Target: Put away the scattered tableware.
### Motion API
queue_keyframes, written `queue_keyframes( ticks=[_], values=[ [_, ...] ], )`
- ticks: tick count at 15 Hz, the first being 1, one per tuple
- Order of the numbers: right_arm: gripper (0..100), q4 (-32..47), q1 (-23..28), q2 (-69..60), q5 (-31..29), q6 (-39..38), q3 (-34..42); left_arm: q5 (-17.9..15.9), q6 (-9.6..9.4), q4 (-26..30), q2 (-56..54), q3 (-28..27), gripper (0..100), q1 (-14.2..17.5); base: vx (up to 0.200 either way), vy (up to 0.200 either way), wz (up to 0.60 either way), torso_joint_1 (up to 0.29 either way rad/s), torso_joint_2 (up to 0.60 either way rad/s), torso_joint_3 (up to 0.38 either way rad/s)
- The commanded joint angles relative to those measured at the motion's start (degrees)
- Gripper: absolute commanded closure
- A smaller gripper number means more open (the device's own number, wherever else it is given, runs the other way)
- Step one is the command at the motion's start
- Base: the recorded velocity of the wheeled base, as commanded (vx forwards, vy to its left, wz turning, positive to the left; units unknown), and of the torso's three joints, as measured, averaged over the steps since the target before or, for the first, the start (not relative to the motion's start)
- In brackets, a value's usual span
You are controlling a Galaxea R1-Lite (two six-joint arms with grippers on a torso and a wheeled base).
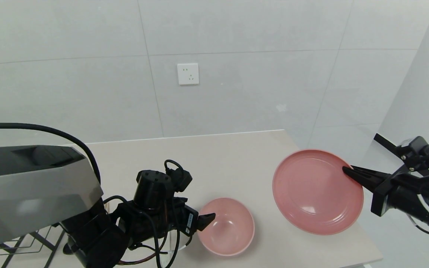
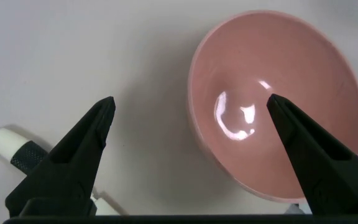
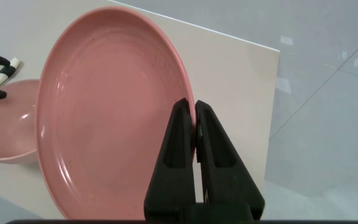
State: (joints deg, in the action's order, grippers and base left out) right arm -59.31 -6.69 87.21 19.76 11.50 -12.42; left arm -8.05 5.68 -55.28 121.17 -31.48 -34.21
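Observation:
A pink plate (image 1: 317, 191) hangs tilted above the table's right end, its rim pinched by my right gripper (image 1: 345, 170), which is shut on it; the right wrist view shows the plate (image 3: 104, 137) with the gripper (image 3: 194, 115) clamped on its edge. A pink bowl (image 1: 229, 226) sits on the table near the front. My left gripper (image 1: 209, 219) is open at the bowl's left rim. In the left wrist view the bowl (image 2: 278, 99) lies under the open gripper (image 2: 191, 109), one finger over its inside, the other over the table.
The beige table (image 1: 214, 163) ends just right of the plate and at the front. A black wire rack (image 1: 28, 242) stands at the front left. A white-and-black utensil handle (image 2: 11, 149) lies on the table beside the left gripper. A tiled wall stands behind.

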Motion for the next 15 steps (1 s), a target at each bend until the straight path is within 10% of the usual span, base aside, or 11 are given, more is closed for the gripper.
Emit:
queue_keyframes(
  ticks=[1,13,14,15],
  values=[
    [100,0.0,0.1,0.1,0.0,0.0,-0.1,0.0,0.03,-1.1,3.6,0.1,0,-0.2,0.0,0.0,0.0,0.0,0.0,0.0],
    [100,0.0,0.4,0.0,0.0,0.0,-0.1,0.0,0.12,-0.5,7.7,-2.6,0,-2.5,0.0,0.0,0.0,0.0,0.0,0.0],
    [100,0.0,0.4,0.1,0.0,0.0,-0.1,0.0,0.12,-0.7,8.4,-2.7,100,-2.6,0.0,0.0,0.0,0.0,0.0,0.0],
    [100,0.0,0.4,0.1,0.0,0.0,-0.1,0.0,0.12,-0.7,8.2,-2.8,100,-2.6,0.0,0.0,0.0,0.0,0.0,0.0]
  ],
)
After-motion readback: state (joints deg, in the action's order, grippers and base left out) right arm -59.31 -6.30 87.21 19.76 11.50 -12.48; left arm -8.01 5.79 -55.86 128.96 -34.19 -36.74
